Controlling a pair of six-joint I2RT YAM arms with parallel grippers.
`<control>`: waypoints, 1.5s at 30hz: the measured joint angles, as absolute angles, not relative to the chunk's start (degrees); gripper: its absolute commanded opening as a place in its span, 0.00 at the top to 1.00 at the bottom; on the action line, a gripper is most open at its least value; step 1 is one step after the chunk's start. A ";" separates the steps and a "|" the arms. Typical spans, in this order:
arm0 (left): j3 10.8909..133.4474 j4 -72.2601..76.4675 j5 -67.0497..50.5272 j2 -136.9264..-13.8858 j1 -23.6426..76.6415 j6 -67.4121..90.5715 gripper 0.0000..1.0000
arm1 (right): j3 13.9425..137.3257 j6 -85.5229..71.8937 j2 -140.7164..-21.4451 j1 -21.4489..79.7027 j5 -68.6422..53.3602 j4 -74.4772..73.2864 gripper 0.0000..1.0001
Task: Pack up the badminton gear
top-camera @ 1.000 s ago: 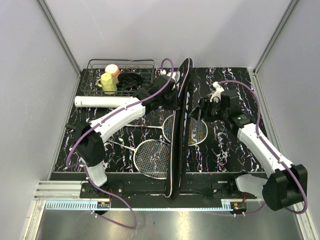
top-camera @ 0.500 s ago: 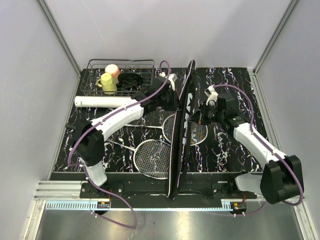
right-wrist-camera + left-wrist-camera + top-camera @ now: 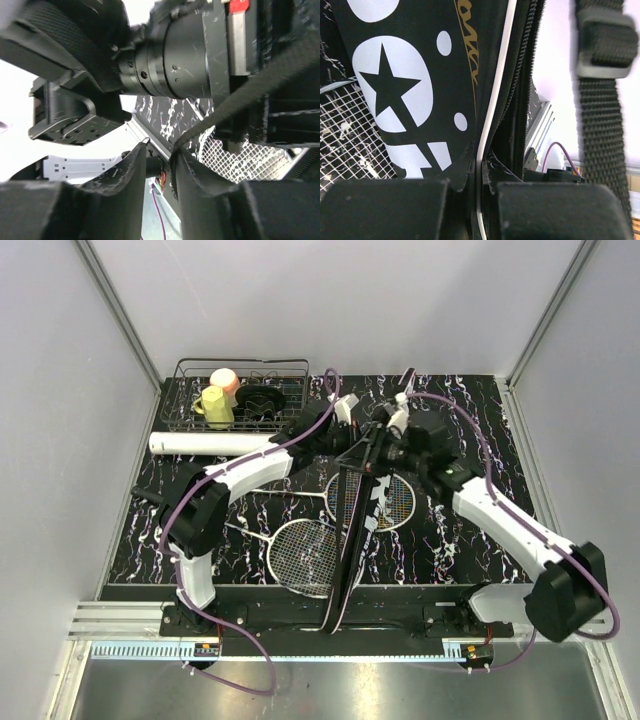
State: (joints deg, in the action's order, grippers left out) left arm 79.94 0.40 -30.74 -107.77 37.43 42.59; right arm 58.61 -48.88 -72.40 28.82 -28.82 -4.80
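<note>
The black bag (image 3: 350, 540) stands on edge down the middle of the table, its black star on a white disc and white dots filling the left wrist view (image 3: 395, 90). My left gripper (image 3: 350, 440) is shut on its white-piped edge (image 3: 479, 200) at the far end. My right gripper (image 3: 384, 448) is just right of it, jaws a little apart (image 3: 160, 155). The bag's webbing strap (image 3: 240, 100) runs down between its fingers. Two rackets lie flat, one head (image 3: 303, 556) left of the bag and one (image 3: 395, 502) right, partly hidden. The white tube (image 3: 200, 443) lies at the left.
A black wire basket (image 3: 285, 368) at the back left holds a yellow cup (image 3: 213, 406) and a pink cup (image 3: 226, 380). Both arms crowd the bag's far end, the left wrist (image 3: 170, 65) close in front of the right camera. White walls stand around the table.
My right arm has swung left to the bag's far end, close to the left gripper. The bag's far end has been drawn nearer and it leans differently. The left grip is unchanged.
</note>
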 measured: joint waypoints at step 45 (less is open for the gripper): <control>76.64 6.26 -35.48 -107.48 36.27 47.72 1.00 | 65.95 -39.64 -78.19 37.56 16.38 -38.85 0.56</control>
State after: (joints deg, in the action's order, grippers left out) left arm 76.64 6.26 -35.48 -107.48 36.27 47.72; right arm 65.95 -39.64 -78.19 37.56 16.38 -38.85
